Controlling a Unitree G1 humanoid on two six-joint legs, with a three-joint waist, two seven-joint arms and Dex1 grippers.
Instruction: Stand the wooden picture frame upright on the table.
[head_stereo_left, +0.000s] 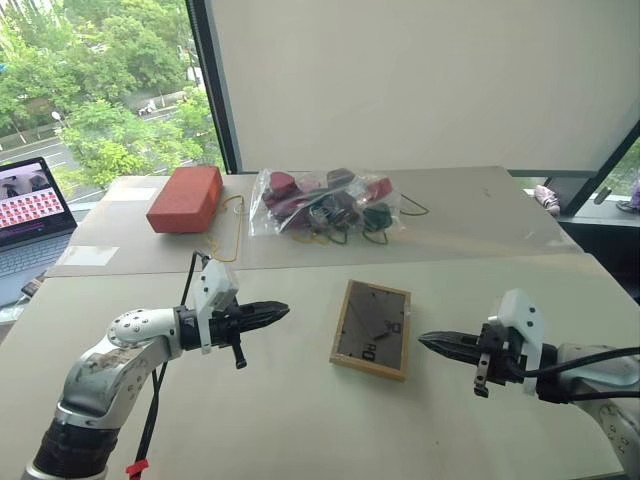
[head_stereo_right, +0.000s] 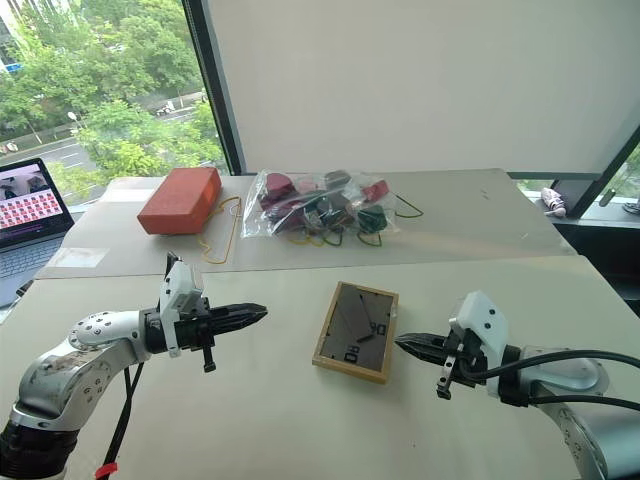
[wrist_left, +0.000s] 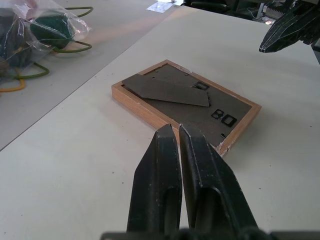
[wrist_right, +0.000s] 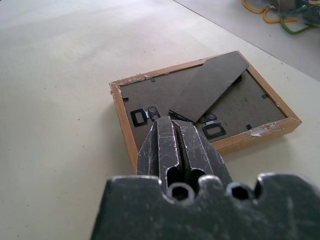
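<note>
Wooden picture frame (head_stereo_left: 371, 329) lies flat and face down on the table (head_stereo_left: 280, 420), its dark back and folded easel stand (wrist_left: 167, 91) turned up; nothing grips it. The left gripper (head_stereo_left: 272, 314) hangs to the frame's left and the right gripper (head_stereo_left: 432, 343) to its right, both with fingers pressed together, empty, pointed inward at the frame and clear of it.

To do this step well, I judge the fingers must part first; one gripper could pinch a wooden edge and tip the frame up while the other swings the stand out from the back, since the frame will likely not hold upright without it; a slow release would guard against it toppling.

The tabletop is pale, smooth and flat, likely slippery under a tilted edge; beyond the frame sit a clear bag of small items (head_stereo_left: 325, 205) and an orange-red block (head_stereo_left: 186, 198); far to the frame's left a laptop (head_stereo_left: 30, 215) stands by a window on green trees (head_stereo_left: 110, 80); a plain wall (head_stereo_left: 420, 80) rises behind.
</note>
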